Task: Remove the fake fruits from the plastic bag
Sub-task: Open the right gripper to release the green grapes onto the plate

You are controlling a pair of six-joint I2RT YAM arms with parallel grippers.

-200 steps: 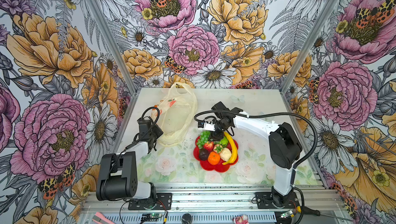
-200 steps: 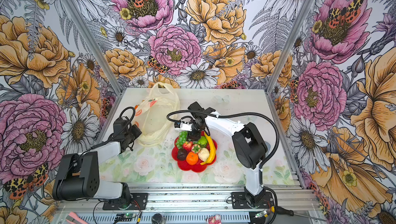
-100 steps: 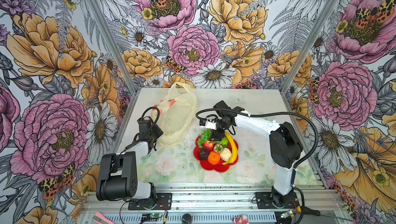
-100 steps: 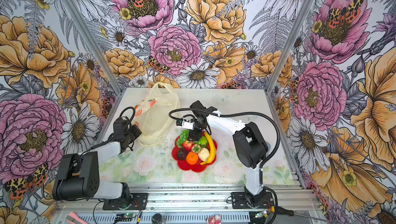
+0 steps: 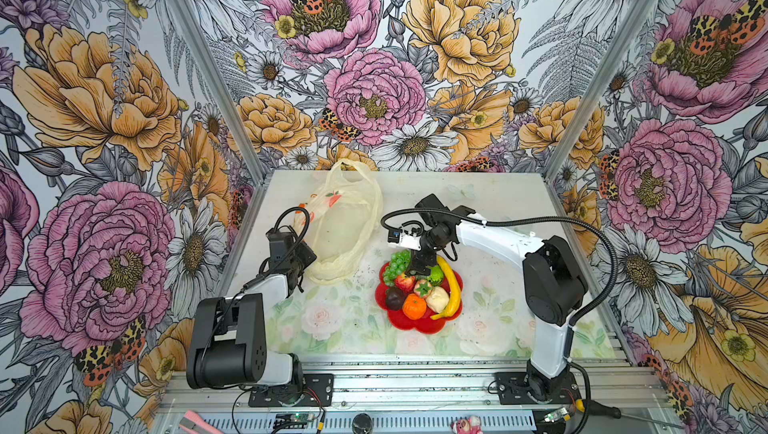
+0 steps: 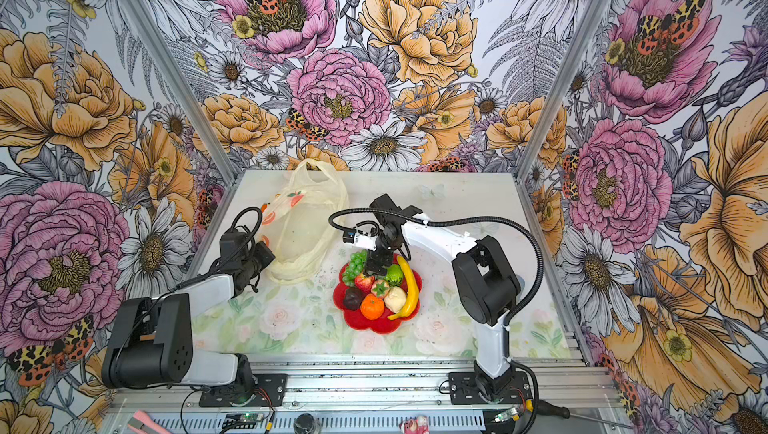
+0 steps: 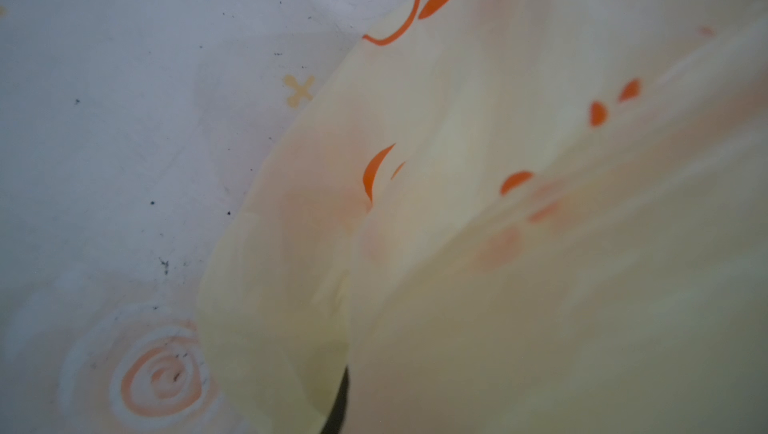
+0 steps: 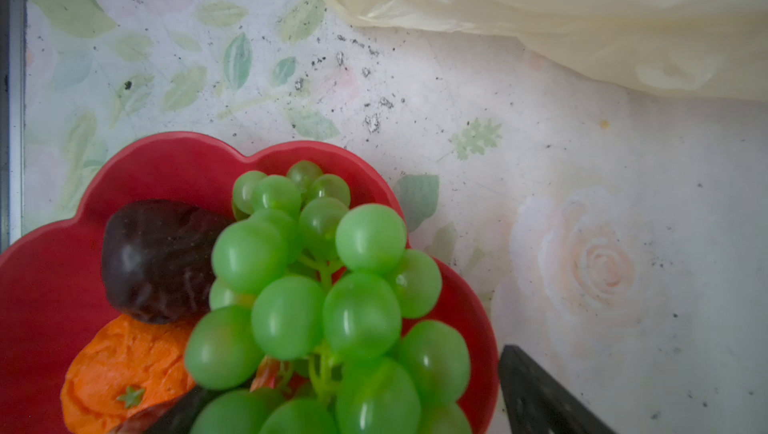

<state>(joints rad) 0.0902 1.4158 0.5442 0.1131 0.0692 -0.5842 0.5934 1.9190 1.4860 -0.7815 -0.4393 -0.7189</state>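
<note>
Plastic bag [image 5: 340,232] beside the red plate [image 5: 417,324] is apparently pinched steady by left gripper [image 5: 306,254]; grapes [image 5: 395,266] are plated beneath spread right gripper [image 5: 415,271].

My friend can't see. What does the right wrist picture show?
A green grape bunch lies on a red flower-shaped plate beside a dark plum and an orange; the pale-yellow plastic bag lies apart on the flowery table.

White arm links [image 5: 494,241], black joints [image 5: 552,286], black cables [image 5: 548,223]
</note>
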